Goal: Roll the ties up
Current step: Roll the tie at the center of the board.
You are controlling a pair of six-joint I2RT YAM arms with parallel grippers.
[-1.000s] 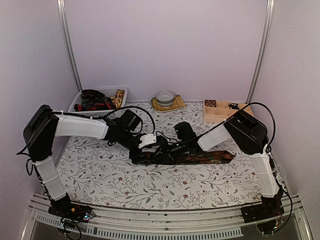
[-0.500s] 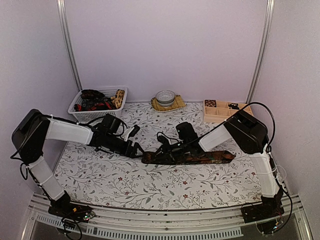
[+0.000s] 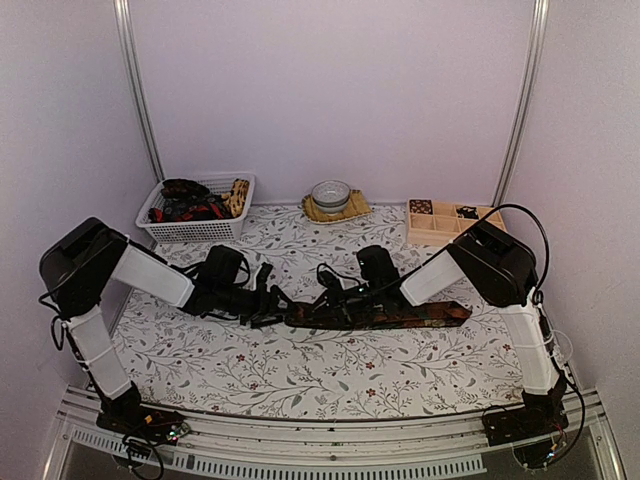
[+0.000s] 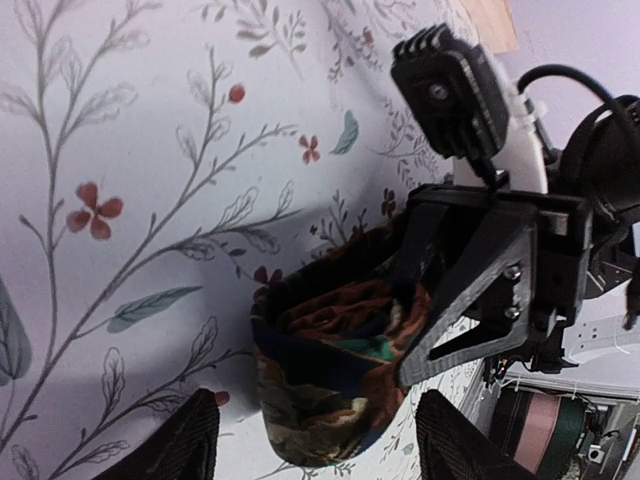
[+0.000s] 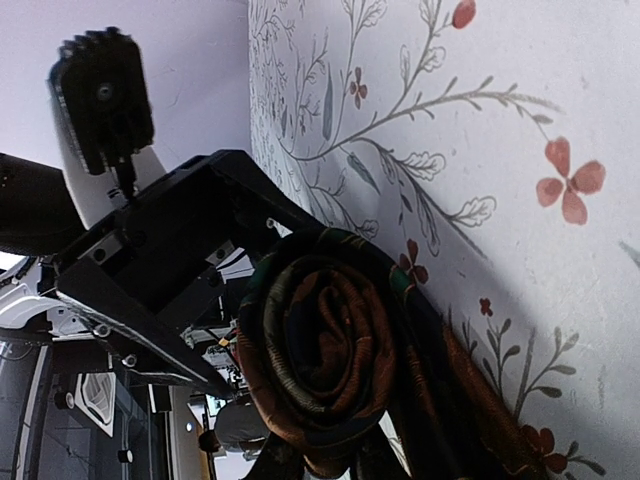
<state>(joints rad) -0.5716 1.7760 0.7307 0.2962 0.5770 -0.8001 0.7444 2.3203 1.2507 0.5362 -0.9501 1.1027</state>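
Desk (image 3: 300, 385): it carries a white cloth printed with grey leaves and small red flowers.
Tie (image 3: 405, 316): dark, with a brown, red and green pattern. It lies flat across the middle of the desk and runs from left to right between the two arms.
Rolled end (image 4: 320, 390): the left end of the tie is wound into a small roll that rests on the cloth. Its spiral face shows in the right wrist view.
Left claw (image 3: 270, 303): spread. Its fingers (image 4: 190, 445) stand on either side of the roll, near it but not touching.
Right claw (image 3: 312, 306): it faces the left claw from the other side of the roll. It seems to pinch the roll, although its own camera shows the fingers poorly.
Basket (image 3: 200, 229): white, at the far left, holding other ties (image 3: 186, 200) in black, red and tan.
Bowl (image 3: 330, 192): at the far middle, on a tan mat (image 3: 352, 208).
Wooden box (image 3: 440, 236): at the far right, divided into compartments.
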